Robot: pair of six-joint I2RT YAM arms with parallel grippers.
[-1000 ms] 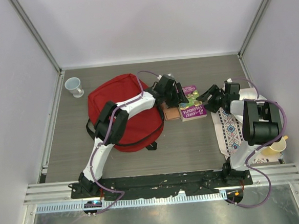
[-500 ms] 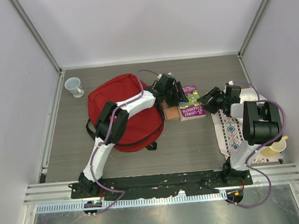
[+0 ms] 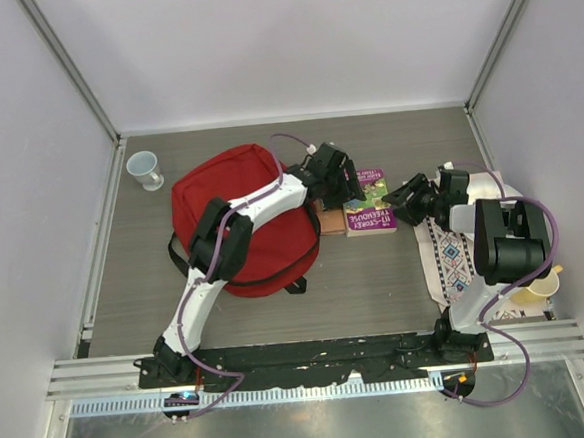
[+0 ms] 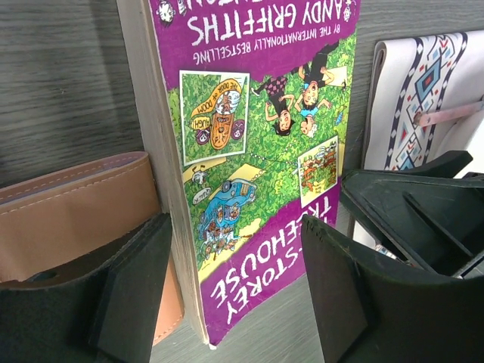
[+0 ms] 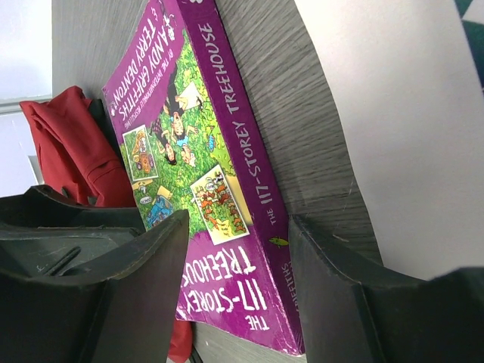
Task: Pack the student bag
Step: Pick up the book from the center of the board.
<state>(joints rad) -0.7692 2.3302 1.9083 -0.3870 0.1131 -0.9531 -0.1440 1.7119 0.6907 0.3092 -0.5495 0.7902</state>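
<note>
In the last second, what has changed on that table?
The purple paperback book slid slightly left, toward the brown leather wallet and red fabric backpack, as the right arm's jaws followed it. Both arms' jaws stand open astride it. Backpack, wallet and white cup stayed put.

Grey wood-grain tabletop [image 3: 377,293], boxed in by plain white panels: back wall [image 3: 289,39], left wall [image 3: 20,198], right wall [image 3: 565,110]. Metal posts [image 3: 71,69] slanting up both rear corners. Ribbed aluminium rail [image 3: 103,378] along the near edge. Soft, even light, only faint shadows.
</note>
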